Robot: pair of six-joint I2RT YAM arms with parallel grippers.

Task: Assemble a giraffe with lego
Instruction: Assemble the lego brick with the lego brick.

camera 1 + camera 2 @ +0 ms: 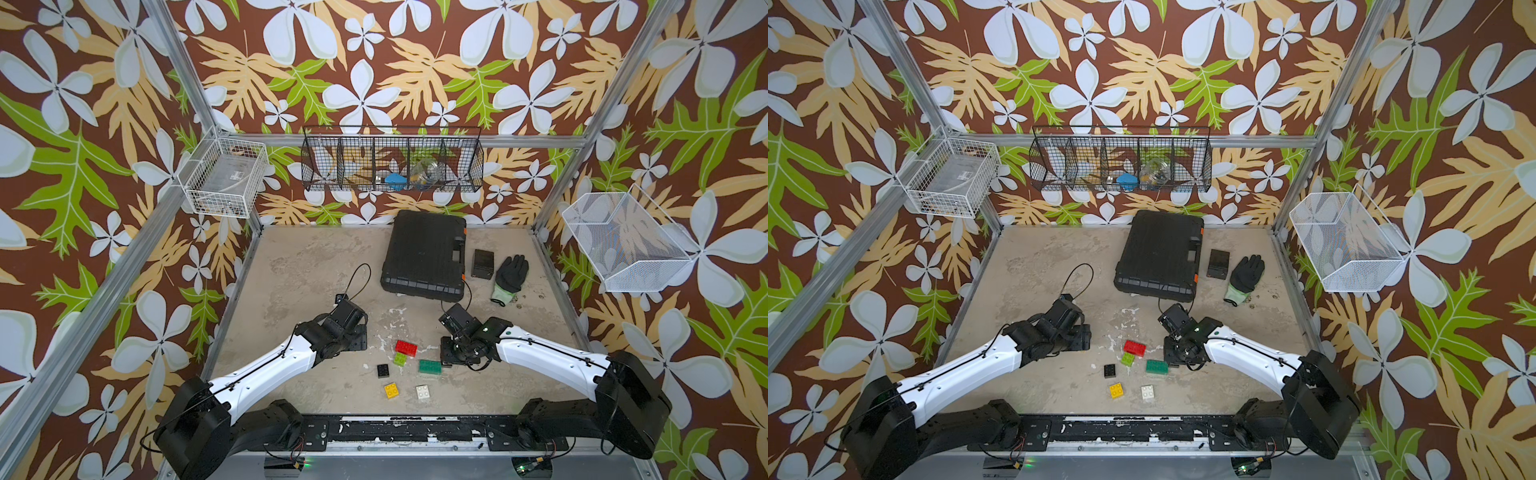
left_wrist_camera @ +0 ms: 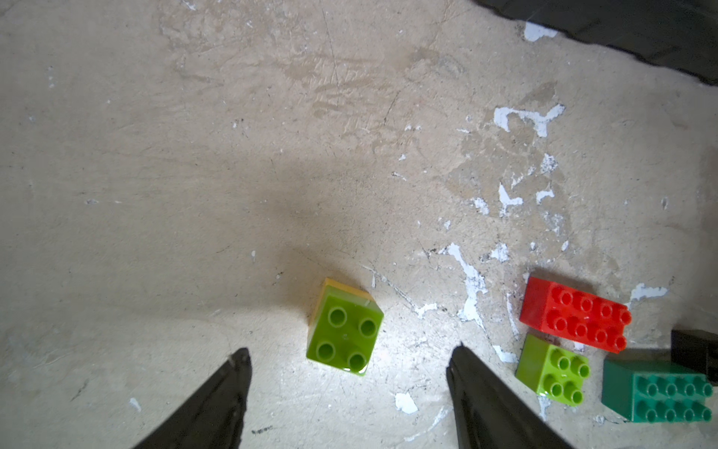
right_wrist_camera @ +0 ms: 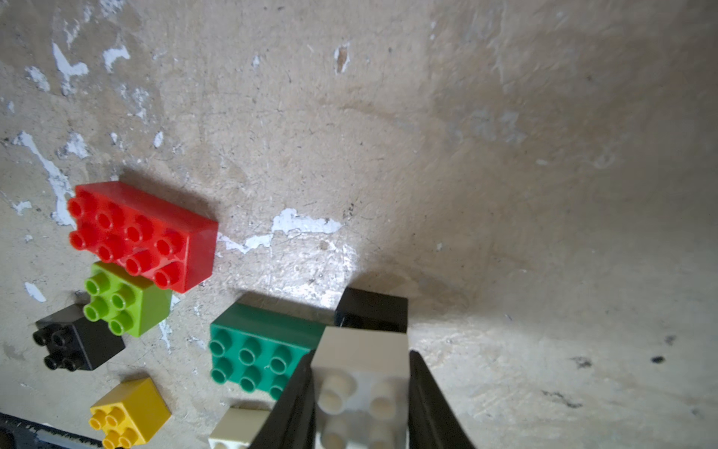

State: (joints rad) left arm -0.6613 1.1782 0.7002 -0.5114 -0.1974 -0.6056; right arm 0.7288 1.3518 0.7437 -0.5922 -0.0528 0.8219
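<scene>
white brick (image 3: 361, 388), black brick (image 3: 371, 311) stuck on, lower centre, clamped in right end effector (image 3: 361, 353) | left end effector (image 2: 351, 348) wide open over lime-on-yellow stack (image 2: 344, 330) | other lego (image 1: 430, 365) loose, lower middle of bench (image 1: 299, 270) | giraffe barely started tbh

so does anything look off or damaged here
The tabletop is scuffed, its coating flaked off in white patches beside the red brick. A stray work glove lies by the small black box.
</scene>
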